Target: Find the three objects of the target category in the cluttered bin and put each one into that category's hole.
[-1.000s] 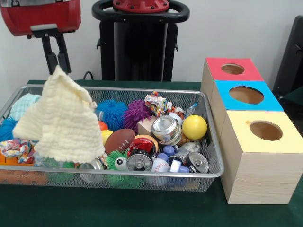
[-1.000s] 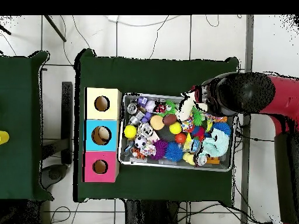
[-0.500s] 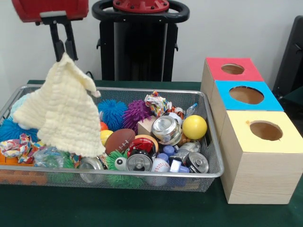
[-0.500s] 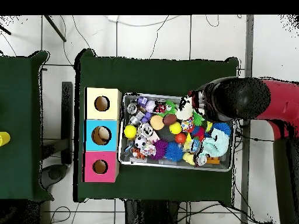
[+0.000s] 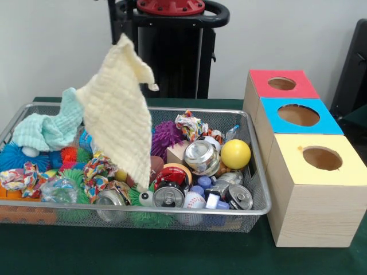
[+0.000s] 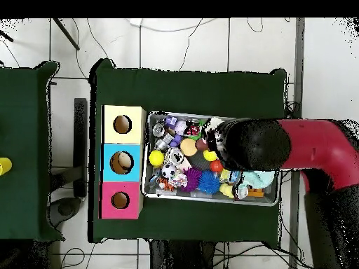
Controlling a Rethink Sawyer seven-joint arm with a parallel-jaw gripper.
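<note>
Green-clothed table (image 5: 172,258) below, pale wall behind, black pedestal (image 5: 172,51) at the far side. Seen from overhead, red and black arm (image 6: 308,143) reaching in across the bin, its dark rounded end over the bin's middle. The gripper is closed on the top corner of the pale yellow cloth: hidden under the arm overhead but made out in the front view.

Wire-mesh bin (image 5: 172,109) on the table, wide and shallow, full of clutter. Just beside it, on the right of the front view, three wooden boxes in a row, touching one another, each with a round hole on top: yellow box (image 5: 312,195) nearest the camera, blue box (image 5: 269,123) in the middle, red box (image 5: 264,80) farthest.

Pale yellow cloth (image 5: 117,114) hanging in the air over the bin's left-middle, top corner well above the rim, lower tip down among the clutter. Teal cloth (image 5: 49,129) crumpled in the bin's left part, beside the hanging one. Purple spiky ball (image 5: 163,134) behind the yellow cloth's edge. Yellow ball (image 5: 235,153) near the right wall, just beside a tilted silver can (image 5: 202,156). Second can (image 5: 168,196) at the near wall, end facing the camera, with a small baseball (image 5: 194,200) just right of it.
</note>
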